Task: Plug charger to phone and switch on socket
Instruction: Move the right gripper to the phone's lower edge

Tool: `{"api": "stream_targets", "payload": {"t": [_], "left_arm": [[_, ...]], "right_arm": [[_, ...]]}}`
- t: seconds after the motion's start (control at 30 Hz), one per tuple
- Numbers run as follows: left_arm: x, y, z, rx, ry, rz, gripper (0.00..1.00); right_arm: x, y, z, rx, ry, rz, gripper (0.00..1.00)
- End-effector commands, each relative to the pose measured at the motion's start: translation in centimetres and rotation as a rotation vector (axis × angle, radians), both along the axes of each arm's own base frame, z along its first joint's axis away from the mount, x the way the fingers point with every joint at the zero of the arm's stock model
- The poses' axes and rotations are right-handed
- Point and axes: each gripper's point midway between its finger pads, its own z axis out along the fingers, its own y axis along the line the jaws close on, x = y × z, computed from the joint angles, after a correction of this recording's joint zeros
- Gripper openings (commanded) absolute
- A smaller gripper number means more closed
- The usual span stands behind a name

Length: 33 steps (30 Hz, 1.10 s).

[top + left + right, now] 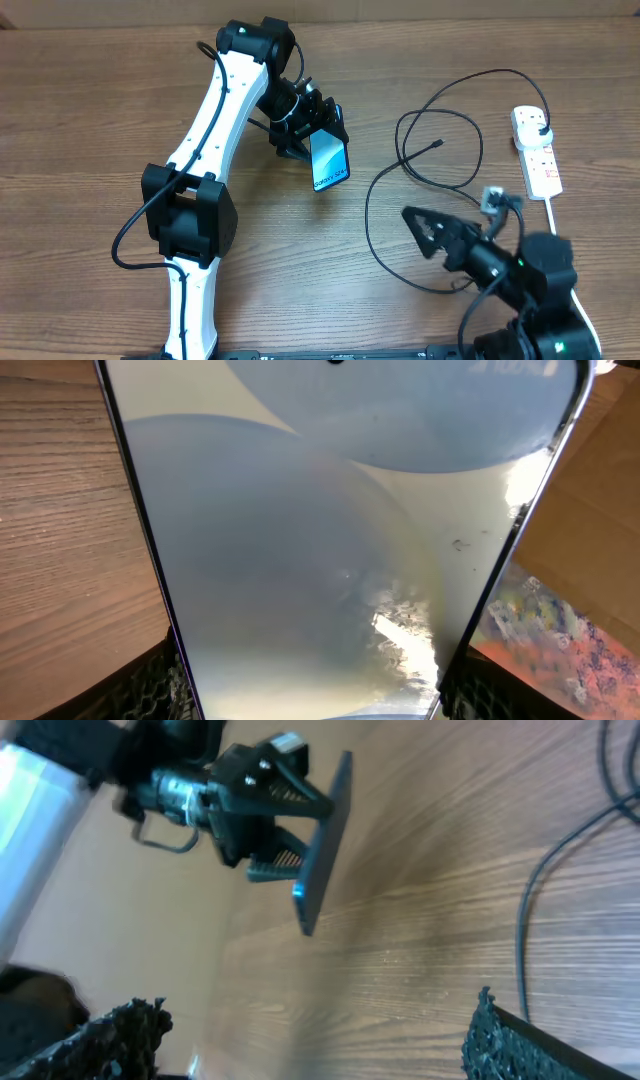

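Observation:
My left gripper (322, 140) is shut on the phone (330, 161), holding it tilted above the table near the centre with its cyan screen lit. In the left wrist view the phone (330, 540) fills the frame between the two black fingers (150, 690). The right wrist view shows the phone (325, 840) edge-on. The charger's black cable loops over the table on the right, its connector tip (440, 144) lying loose. Its plug head (540, 127) sits in the white socket (543, 170). My right gripper (415, 232) is open and empty, low at the right, below the tip.
The socket's thick white cord (553, 215) runs down toward the right arm's base. The black cable (528, 920) lies on the wood left of and beyond my right gripper (320, 1040). The left arm (205, 150) crosses the table's left half.

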Motion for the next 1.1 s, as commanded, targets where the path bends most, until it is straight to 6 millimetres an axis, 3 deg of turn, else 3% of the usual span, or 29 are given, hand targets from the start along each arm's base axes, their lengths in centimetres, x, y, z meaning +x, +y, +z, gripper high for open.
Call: {"api": "stream_targets", "payload": {"t": [0.0,0.13,0.3,0.6,0.8,0.9,1.07], "left_arm": [[0.2,-1.0,1.3,-0.060,-0.025,-0.012,0.56],[0.2,-1.0,1.3,-0.060,-0.025,-0.012,0.56],[0.2,-1.0,1.3,-0.060,-0.025,-0.012,0.56],[0.2,-1.0,1.3,-0.060,-0.025,-0.012,0.56],[0.2,-1.0,1.3,-0.060,-0.024,-0.012,0.56],[0.1,-1.0,1.3,-0.059,-0.021,-0.012,0.56],[0.1,-1.0,1.3,-0.058,-0.019,-0.012,0.56]], "right_arm": [[2.4,1.2,0.3,-0.158,-0.007,-0.057,0.99],[3.5,3.3,-1.4,-0.216,0.042,-0.161,1.00],[4.7,6.2,-1.8,-0.227,-0.014,-0.301,1.00],[7.4,11.3,-4.4,-0.208,-0.055,-0.303,1.00],[9.0,13.3,-5.0,-0.149,-0.088,-0.311,0.83],[9.8,13.3,-5.7,-0.153,-0.100,-0.350,0.79],[10.8,13.8,-5.7,-0.110,-0.130,-0.379,0.64]]}}
